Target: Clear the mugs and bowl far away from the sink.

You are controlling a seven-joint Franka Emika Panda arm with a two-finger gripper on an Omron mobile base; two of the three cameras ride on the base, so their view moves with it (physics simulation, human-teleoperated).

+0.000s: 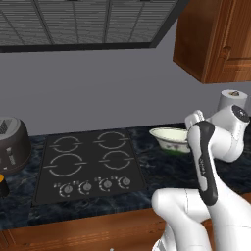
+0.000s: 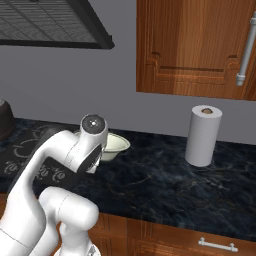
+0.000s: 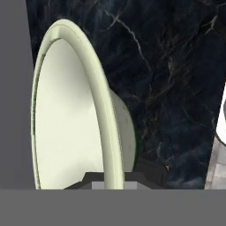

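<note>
Bowl [image 1: 170,138] first: a wide, shallow, cream-white one with a faint green tint sits on the dark marbled countertop [image 2: 165,185], just right of the black four-burner cooktop [image 1: 90,164] in the left base view. In the right base view the bowl [image 2: 116,145] shows partly behind the arm's wrist joint, well left of the paper towel roll [image 2: 203,135]. Its inside looks bare and pale; nothing is visible in it. A small dark pattern marks its outer wall near the base in the left base view.

In the hand view the bowl [image 3: 75,114] stands on edge across the frame because the camera is rolled, its thin rim running down to the gripper [image 3: 114,178]. The dark finger tips sit close on either side of that rim, pinched narrow onto it, so the gripper is clamped on the bowl's rim. Whether the bowl's base touches the countertop or is lifted slightly I cannot tell.

Around it: a grey wall [image 1: 98,93] runs behind the counter, a slatted range hood [image 1: 83,24] hangs over the cooktop, and a brown wooden wall cabinet [image 2: 195,47] with a metal handle hangs above the paper towel roll. A dark rounded toaster [image 1: 12,144] stands at the cooktop's left. Wooden drawer fronts [image 2: 200,240] line the counter's front edge.
</note>
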